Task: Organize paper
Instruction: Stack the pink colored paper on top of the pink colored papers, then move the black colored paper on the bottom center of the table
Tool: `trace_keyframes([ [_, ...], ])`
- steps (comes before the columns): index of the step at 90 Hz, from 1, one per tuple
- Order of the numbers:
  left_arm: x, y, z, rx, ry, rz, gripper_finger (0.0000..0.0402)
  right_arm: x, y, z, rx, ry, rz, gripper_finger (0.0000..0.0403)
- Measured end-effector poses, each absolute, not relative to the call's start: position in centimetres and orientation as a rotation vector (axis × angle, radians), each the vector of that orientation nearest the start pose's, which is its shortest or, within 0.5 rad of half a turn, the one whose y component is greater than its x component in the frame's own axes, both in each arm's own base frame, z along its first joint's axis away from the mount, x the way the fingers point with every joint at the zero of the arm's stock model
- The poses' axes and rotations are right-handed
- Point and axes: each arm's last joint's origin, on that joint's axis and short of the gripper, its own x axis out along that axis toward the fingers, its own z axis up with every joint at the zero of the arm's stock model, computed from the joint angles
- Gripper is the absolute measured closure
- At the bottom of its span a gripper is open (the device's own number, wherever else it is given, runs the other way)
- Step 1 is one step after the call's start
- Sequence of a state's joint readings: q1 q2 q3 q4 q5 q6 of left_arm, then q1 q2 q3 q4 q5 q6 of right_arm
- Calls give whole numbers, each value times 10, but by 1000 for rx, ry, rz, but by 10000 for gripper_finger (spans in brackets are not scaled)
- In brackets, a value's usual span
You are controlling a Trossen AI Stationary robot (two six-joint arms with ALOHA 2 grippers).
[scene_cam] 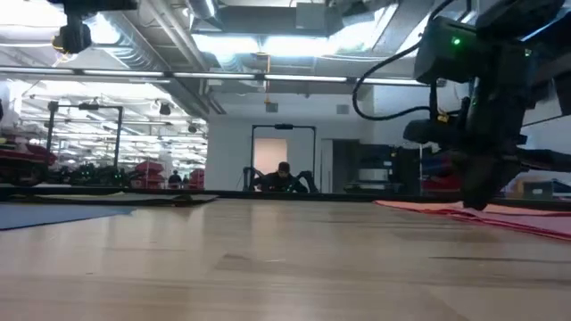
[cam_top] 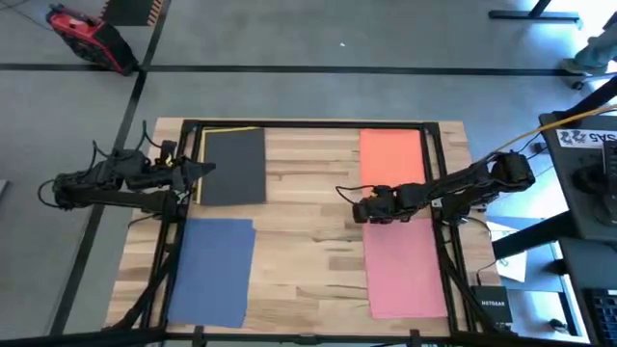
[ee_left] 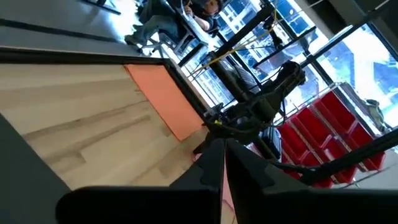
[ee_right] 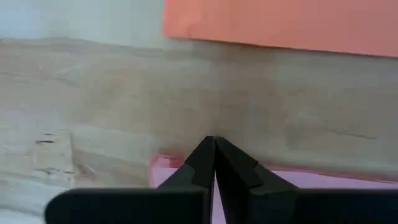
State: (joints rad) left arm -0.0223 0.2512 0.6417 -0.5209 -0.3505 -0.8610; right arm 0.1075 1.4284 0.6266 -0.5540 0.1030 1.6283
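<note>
step: right gripper (cam_top: pixel 359 210) fingers pressed together at pink sheet (cam_top: pixel 405 265) top corner, holding nothing
left gripper (cam_top: pixel 204 170): closed, over dark sheet (cam_top: pixel 231 166)
others: orange sheet (cam_top: pixel 390 154), blue sheet (cam_top: pixel 212 268) flat on bench (cam_top: pixel 308 231)
next: move right gripper away from pink

Grey floor (cam_top: pixel 318 48), red cabinets (ee_left: pixel 323 134), lit ceiling (scene_cam: pixel 268 40).

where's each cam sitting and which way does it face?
High: overhead, straight down; both arms, four paper sheets.
Low: tabletop height, level into the room; right gripper at pink sheet.
Left wrist: past shut fingers toward orange sheet.
Right wrist: shut fingers at pink corner.
Shared: orange sheet in high, both wrist views.
</note>
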Motion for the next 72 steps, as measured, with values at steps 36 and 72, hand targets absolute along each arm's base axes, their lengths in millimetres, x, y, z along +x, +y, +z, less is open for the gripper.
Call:
trace_keyframes([
  [36,62,9,305,-812,-17,362,402,228,19,154,1135,955,-1033,403],
  [72,62,9,306,-819,-18,362,402,302,6,222,576,688,-409,386],
])
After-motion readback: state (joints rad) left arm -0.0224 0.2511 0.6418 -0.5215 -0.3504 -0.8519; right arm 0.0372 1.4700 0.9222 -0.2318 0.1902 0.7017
